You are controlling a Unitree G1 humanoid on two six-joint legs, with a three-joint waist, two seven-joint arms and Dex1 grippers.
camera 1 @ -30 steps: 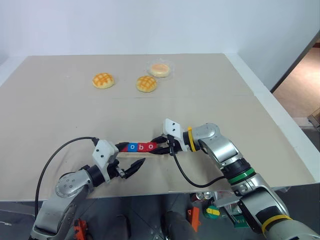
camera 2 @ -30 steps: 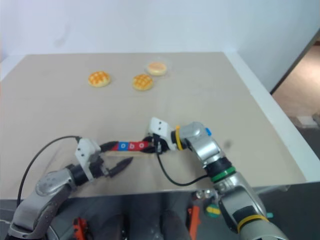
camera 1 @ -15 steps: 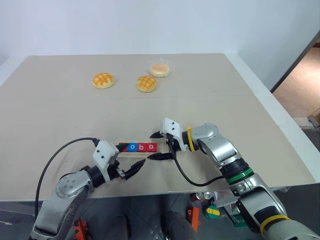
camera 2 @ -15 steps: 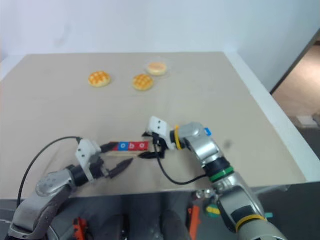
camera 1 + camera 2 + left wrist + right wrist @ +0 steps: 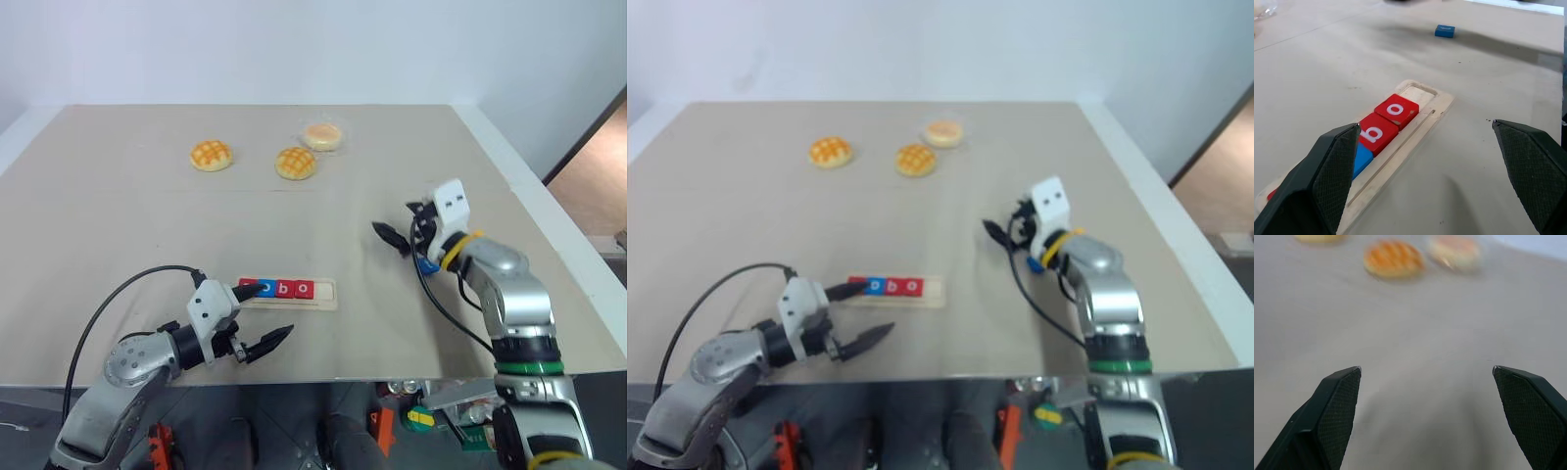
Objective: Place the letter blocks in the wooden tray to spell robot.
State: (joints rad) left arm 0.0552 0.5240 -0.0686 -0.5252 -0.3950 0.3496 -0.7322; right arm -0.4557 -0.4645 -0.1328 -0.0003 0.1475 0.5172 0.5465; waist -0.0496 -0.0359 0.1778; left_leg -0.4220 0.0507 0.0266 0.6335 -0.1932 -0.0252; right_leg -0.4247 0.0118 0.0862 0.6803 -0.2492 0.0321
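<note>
While the tray [image 5: 291, 293] lies near the table's [image 5: 118, 225] front edge, your head views show four blocks in it: a red one half behind a finger, then a blue block [image 5: 267, 289], a red "b" [image 5: 284, 289] and a red "o" [image 5: 303, 289], with the right end slot bare. The left gripper [image 5: 258, 316] straddles the tray's left end, fingers apart. The right gripper [image 5: 402, 221] hangs well to the right, fingers spread, nothing between them, with a loose blue block [image 5: 425, 264] just under its wrist. Three buns [image 5: 295, 163] sit far back.

Your left wrist view looks along the tray [image 5: 1415, 127], wide fingers [image 5: 1332, 166] framing it; the loose blue block [image 5: 1444, 31] lies far beyond.

Your right wrist view shows parted fingers [image 5: 1334, 404] over bare table, buns [image 5: 1394, 258] beyond.
</note>
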